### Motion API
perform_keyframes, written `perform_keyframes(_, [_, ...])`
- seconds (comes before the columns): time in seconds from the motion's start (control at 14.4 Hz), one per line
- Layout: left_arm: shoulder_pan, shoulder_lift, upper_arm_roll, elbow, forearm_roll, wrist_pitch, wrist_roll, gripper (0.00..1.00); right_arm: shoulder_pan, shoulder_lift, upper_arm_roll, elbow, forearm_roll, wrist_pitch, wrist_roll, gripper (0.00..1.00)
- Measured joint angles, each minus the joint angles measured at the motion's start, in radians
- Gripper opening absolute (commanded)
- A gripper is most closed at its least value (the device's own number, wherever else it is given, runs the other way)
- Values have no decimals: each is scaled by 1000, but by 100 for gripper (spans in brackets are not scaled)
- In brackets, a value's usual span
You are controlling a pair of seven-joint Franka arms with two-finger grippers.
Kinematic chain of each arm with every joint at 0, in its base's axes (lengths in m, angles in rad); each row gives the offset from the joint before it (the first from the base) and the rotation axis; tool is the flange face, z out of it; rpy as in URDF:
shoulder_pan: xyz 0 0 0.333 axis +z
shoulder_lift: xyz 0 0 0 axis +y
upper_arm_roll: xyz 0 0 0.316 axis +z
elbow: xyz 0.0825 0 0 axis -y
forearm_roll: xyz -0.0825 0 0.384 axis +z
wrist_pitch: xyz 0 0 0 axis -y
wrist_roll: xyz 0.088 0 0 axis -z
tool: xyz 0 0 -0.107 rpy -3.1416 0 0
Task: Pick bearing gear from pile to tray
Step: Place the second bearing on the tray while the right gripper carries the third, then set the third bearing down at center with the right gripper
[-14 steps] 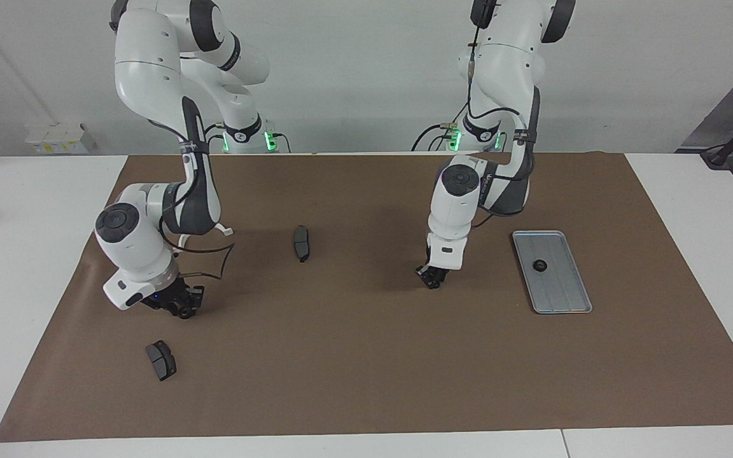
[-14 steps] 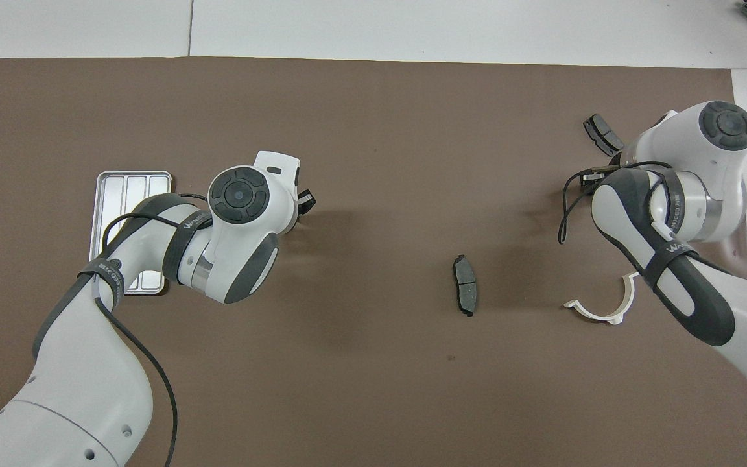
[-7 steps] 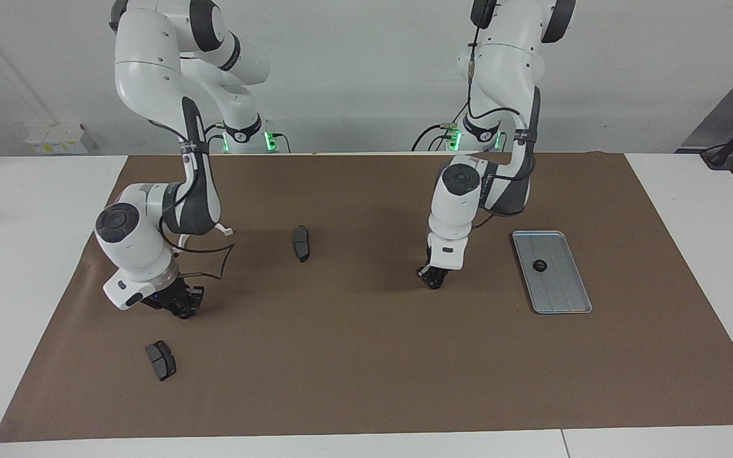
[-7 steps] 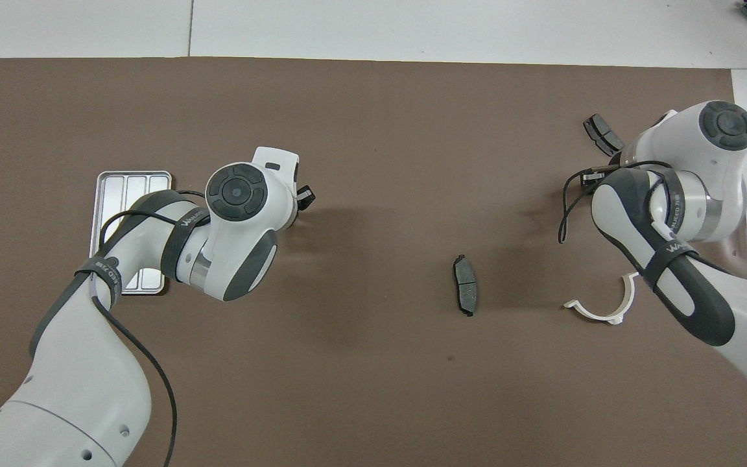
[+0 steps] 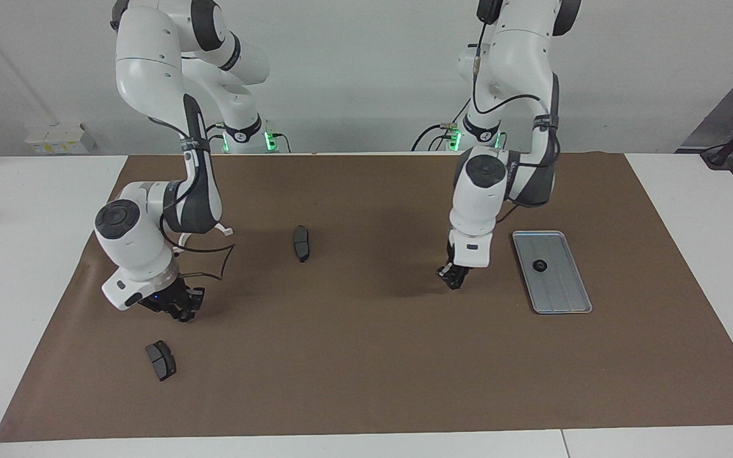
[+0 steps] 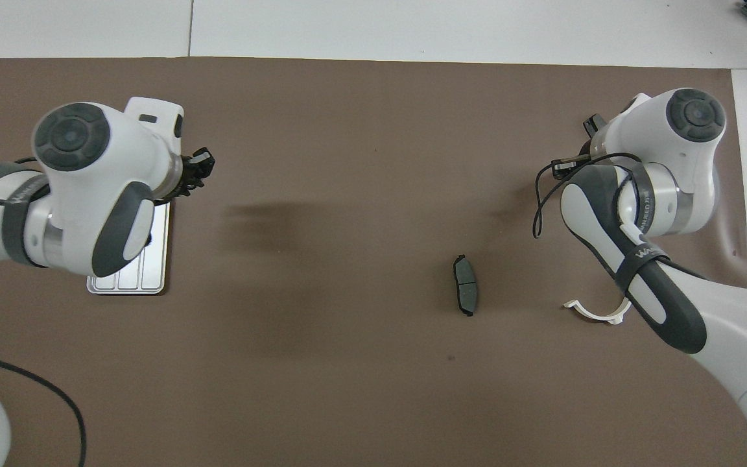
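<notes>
The tray (image 5: 560,299) lies at the right of the facing view, on the brown mat (image 5: 366,381). One small black bearing gear (image 5: 539,265) already sits in its upper half.

The left gripper (image 5: 454,280) hangs well above the mat just beside the tray, on the side toward the frame's centre. In the overhead view it (image 6: 201,165) shows at the tray's (image 6: 153,275) upper right corner. Its fingertips are slightly apart. Whether a tiny gear is pinched between them cannot be told.

The right gripper (image 5: 182,310) is low over the mat at the lower left of the facing view. A dark grey brake pad (image 5: 161,360) lies below it in the frame, and the white half-ring bracket (image 5: 223,230) shows above it, partly hidden by the arm. How wide this gripper stands, and whether it has anything, I cannot tell. A second brake pad (image 5: 301,242) lies alone in the upper middle. No loose gear shows on the mat.

The step in hand looks like a delivery by the left arm. To do it well:
- Carry the gripper fully over the rim before lowering.
- Aim for a bare stretch of tray, clear of the gear already there.
- Release close to the ridges, because a round part dropped from height may roll or bounce out.
- Lift straight up afterwards.
</notes>
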Motion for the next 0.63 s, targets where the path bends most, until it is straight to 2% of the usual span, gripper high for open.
perform_keyframes(0.21, [147, -17, 0, -22, -17, 5, 196, 0, 131, -5, 5, 18, 1, 47, 2, 14])
perform_keyframes(0.35, [222, -11, 0, -54, -49, 54, 347, 0, 235, -5, 6, 22, 5, 95, 42, 14])
perform_keyframes(0.63, [266, 44, -4, -112, -59, 176, 434, 0, 438, -6, 7, 45, 5, 192, 221, 15])
